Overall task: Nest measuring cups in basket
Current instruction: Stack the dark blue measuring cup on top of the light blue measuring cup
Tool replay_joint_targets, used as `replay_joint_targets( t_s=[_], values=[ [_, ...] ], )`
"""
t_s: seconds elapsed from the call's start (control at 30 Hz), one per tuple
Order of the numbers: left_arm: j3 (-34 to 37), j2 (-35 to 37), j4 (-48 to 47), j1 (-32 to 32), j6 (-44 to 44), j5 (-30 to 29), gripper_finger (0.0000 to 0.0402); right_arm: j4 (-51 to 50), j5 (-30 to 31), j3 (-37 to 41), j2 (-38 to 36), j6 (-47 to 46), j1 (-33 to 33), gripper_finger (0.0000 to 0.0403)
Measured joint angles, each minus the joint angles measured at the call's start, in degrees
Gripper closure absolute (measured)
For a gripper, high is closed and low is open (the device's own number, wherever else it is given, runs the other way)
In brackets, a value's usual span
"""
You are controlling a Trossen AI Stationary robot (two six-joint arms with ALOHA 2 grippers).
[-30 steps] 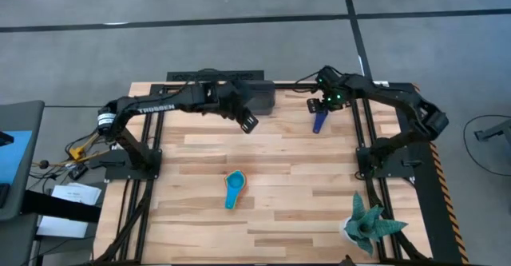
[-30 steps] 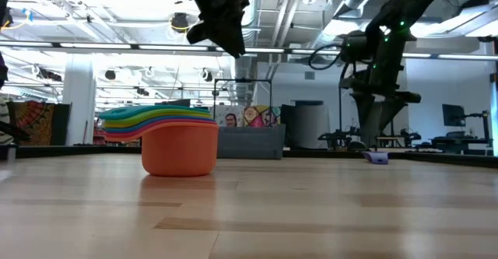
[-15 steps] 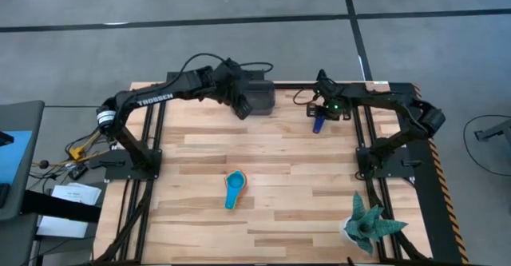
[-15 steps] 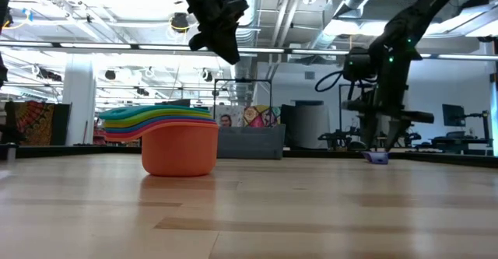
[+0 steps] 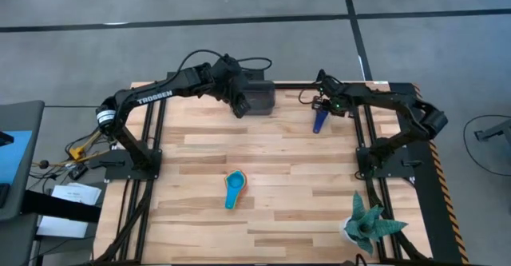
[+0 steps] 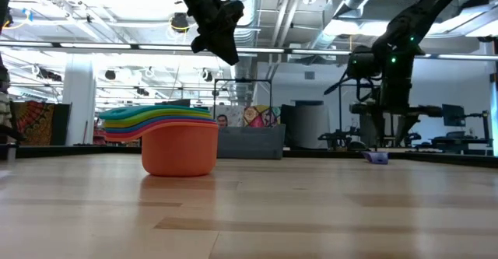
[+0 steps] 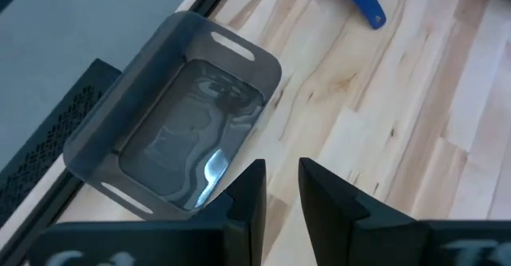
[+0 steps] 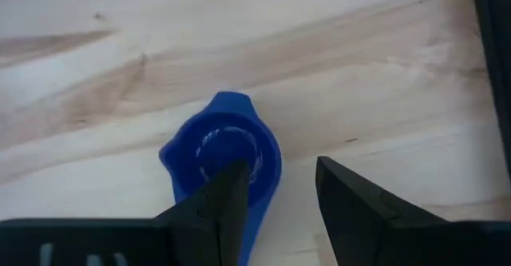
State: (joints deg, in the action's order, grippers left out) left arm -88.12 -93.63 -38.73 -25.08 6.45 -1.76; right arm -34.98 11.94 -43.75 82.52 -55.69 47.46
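High view: the table [image 5: 200, 150] is seen whole, with an arm on each side.
Left gripper [image 5: 237, 106]: it is held at the basket's left edge, fingers nearly closed and nothing between them; a second ago it was out over the wood, so it has been drawn back toward the rear.
Basket [image 5: 257, 97]: it is set at the rear edge, and no cup is seen inside it in the left wrist view [image 7: 180, 142].
Stack [image 5: 234, 188]: the nested cups are left mid-table, well apart from the basket; in the low view an orange cup [image 6: 180, 147] is seen at the bottom.
Right gripper [image 5: 322, 106]: it has been lowered over the blue cup [image 5: 318, 121] since a second ago; its fingers are parted over the rim of the cup's bowl [image 8: 226, 156], not yet closed.
Plant [image 5: 367, 224]: it is left at the front right corner.
Meaning: a grasp of the blue cup is judged to be next; nothing has been put in the basket yet.
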Motion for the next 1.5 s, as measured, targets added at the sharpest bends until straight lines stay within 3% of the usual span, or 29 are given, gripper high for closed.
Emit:
replay_joint_targets(
  t_s=[0.43,0.83,1.07,1.5],
  values=[
    [0.0,0.03,4.0,-0.68,-0.68,0.42,0.0339,3.38,-0.11,0.02,7.46,1.53,0.55,0.0233],
    [0.0,0.03,3.9,-0.68,1.34,0.51,0.0339,4.16,-0.06,-0.09,8.16,4.65,0.52,0.0336],
    [0.0,0.03,3.67,-0.32,4.16,0.55,0.0339,4.15,-0.11,-0.11,6.98,6.16,0.55,0.0376],
    [0.0,0.03,3.45,2.0,11.63,0.44,0.0339,4.0,-0.06,0.1,-1.23,8.68,-1.57,0.0383]
  ],
)
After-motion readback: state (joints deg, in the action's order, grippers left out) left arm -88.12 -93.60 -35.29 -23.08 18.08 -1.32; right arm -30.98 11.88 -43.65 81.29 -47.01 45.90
